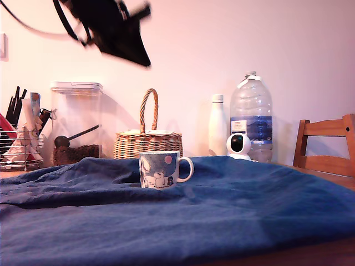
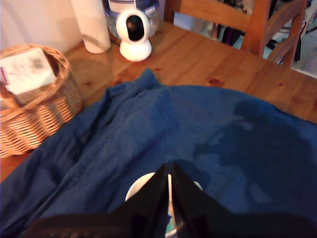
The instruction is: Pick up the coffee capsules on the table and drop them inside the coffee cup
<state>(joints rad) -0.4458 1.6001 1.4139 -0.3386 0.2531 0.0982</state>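
- Gripper (image 2: pixel 169 191) raised high above the table (image 2: pixel 198 59), black fingers pressed nearly together with only a thin slit between; nothing visibly held.
- Coffee cup (image 1: pixel 160 169) upright on the wrinkled blue cloth (image 1: pixel 222 210), its white rim (image 2: pixel 136 187) directly beneath the fingertips.
- Coffee capsule partly visible inside the cup in the wrist view.
- Wicker basket (image 1: pixel 147 142) behind the cup.

— What stands behind, in the exterior view?
— A plain pale pinkish wall (image 1: pixel 310 61) under warm light, a wooden slat-back chair (image 1: pixel 326 144) at the right.
— And along the wall?
— A woven wicker basket with hoop handle (image 1: pixel 147 141), a large clear plastic water bottle (image 1: pixel 251 113).
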